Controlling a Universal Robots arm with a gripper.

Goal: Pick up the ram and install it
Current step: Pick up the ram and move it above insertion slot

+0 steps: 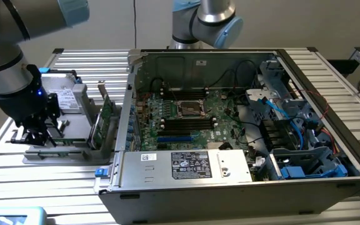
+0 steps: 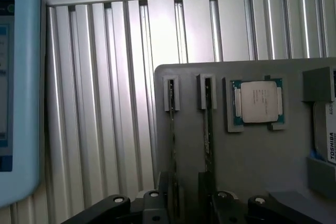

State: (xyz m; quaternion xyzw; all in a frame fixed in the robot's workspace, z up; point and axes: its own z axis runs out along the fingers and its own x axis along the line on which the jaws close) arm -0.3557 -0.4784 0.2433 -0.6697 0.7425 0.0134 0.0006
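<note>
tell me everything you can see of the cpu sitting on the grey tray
The cpu is a square chip with a dull silvery metal lid carrying faint print, and a thin green board edge showing round it. It lies flat, lid up, seated in a raised grey frame on the grey tray, between the two slotted holders and the drive labelled Toshiba. Only its frame touches it.

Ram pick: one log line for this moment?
gripper: open, empty, low over tray | ram: two sticks on edge in tray slots | case: open, beside tray
</note>
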